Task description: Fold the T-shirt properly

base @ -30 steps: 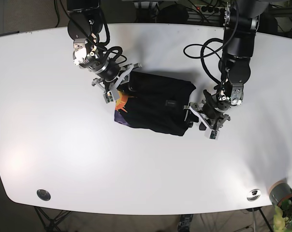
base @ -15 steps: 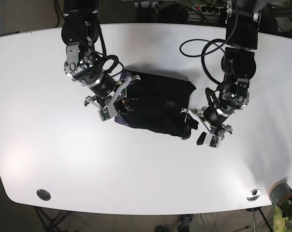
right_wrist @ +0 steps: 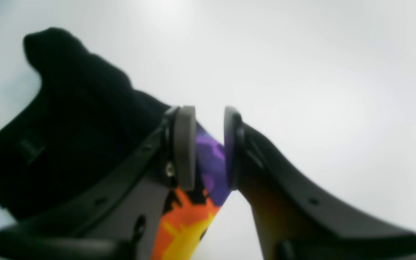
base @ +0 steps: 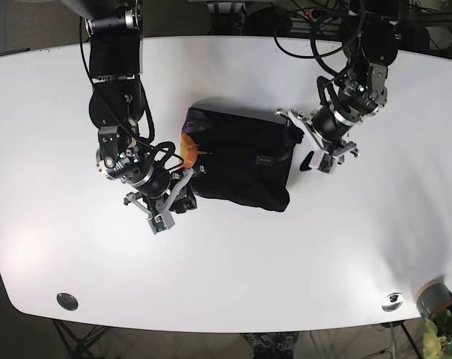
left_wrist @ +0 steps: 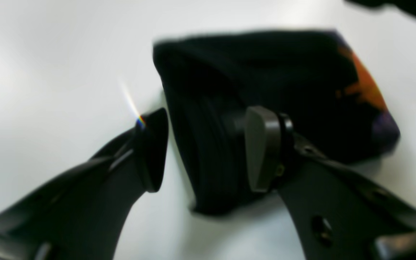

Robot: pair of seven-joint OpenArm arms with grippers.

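The T-shirt (base: 237,161) is a folded black bundle with an orange and purple print, lying mid-table. My right gripper (base: 179,196) is at its lower left corner. In the right wrist view the gripper (right_wrist: 208,148) is slightly open above the purple and orange printed cloth (right_wrist: 211,162). My left gripper (base: 299,142) is at the shirt's upper right edge. In the left wrist view the gripper (left_wrist: 208,151) is open and straddles the black folded edge (left_wrist: 208,119). A thin strip of table shows between one finger (left_wrist: 152,151) and the cloth.
The white table (base: 226,269) spreads wide around the shirt. Two round metal fittings (base: 67,301) (base: 393,301) sit near the front edge. A grey cup (base: 434,298) and a plant stand past the front right corner. Cables hang at the back.
The right arm moved down from the shirt's left edge to its lower left corner. The left arm moved up from the lower right to the upper right edge. The shirt's left edge shifted.
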